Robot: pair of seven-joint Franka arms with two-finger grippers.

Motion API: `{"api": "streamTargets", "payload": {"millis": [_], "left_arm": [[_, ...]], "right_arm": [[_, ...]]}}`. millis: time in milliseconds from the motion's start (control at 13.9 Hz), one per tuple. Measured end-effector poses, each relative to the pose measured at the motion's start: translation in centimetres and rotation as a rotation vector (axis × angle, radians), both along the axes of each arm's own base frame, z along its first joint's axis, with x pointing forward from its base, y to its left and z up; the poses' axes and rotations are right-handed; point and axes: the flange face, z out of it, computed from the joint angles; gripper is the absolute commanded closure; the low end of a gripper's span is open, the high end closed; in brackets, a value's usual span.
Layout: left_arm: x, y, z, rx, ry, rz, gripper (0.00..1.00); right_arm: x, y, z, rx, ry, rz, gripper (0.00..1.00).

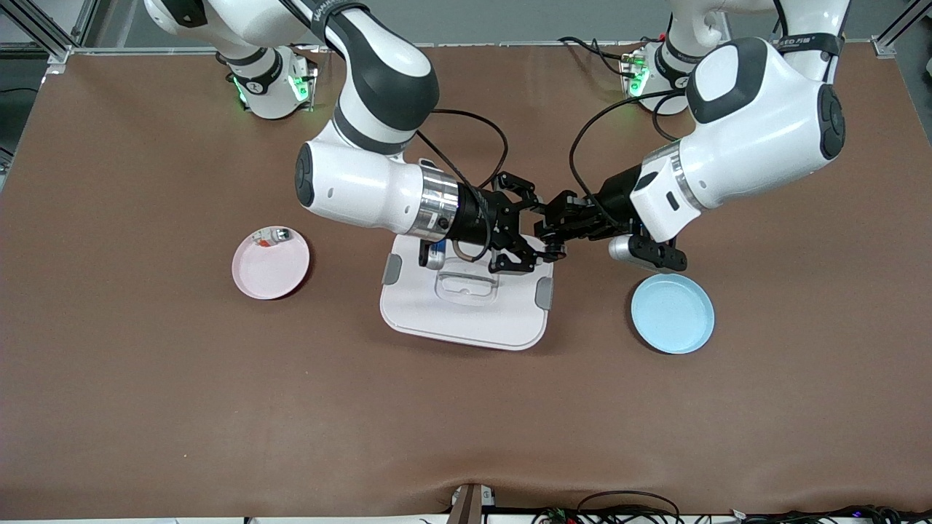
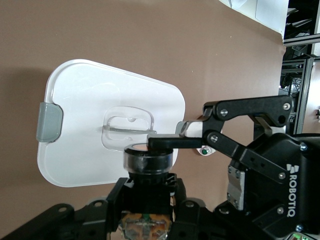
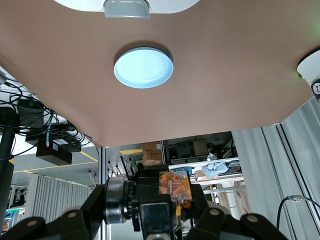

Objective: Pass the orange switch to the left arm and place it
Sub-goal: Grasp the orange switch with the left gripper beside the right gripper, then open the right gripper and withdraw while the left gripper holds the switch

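The orange switch [image 1: 555, 250], a stubby orange-and-black part with a round dark end, hangs in the air between both grippers, above the corner of the white box [image 1: 466, 313] toward the left arm's end. My left gripper [image 1: 559, 231] is shut on it; in the left wrist view the switch [image 2: 148, 165] sits between the jaws of the left gripper [image 2: 148, 187], with the box [image 2: 100, 100] below. My right gripper [image 1: 540, 234] is shut on it too; in the right wrist view the switch [image 3: 155, 205] fills the right gripper [image 3: 157, 210]. The two grippers meet tip to tip.
A blue plate [image 1: 671, 313] lies beside the box toward the left arm's end, also in the right wrist view [image 3: 143, 67]. A pink plate [image 1: 271, 266] toward the right arm's end holds a small whitish part [image 1: 280, 235]. Brown mat covers the table.
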Motion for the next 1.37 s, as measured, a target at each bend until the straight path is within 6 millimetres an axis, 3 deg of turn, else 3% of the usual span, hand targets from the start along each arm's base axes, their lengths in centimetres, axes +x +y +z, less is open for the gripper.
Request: {"api": "streamTargets", "payload": {"millis": [503, 863, 1007, 1222, 1366], "left_arm": [[0.4, 0.9, -0.4, 0.077, -0.041, -0.022, 1.0], [1.5, 3.9, -2.0, 0.259, -0.131, -0.13, 1.0], [2.2, 6.1, -3.7, 0.321, -0.137, -0.21, 1.0], [3.5, 10.3, -6.7, 0.427, -0.169, -0.355, 1.0], [4.0, 12.5, -8.5, 0.467, -0.193, -0.458, 1.0]], "right_arm": [[0.0, 0.2, 0.9, 0.012, -0.008, -0.004, 0.0], [0.4, -0.5, 0.5, -0.023, -0.038, 0.037, 0.0], [1.3, -2.8, -0.3, -0.094, -0.054, 0.144, 0.0], [4.2, -9.8, -0.5, -0.146, -0.074, 0.297, 0.0], [5.1, -14.1, -0.4, -0.195, -0.11, 0.406, 0.0]]}}
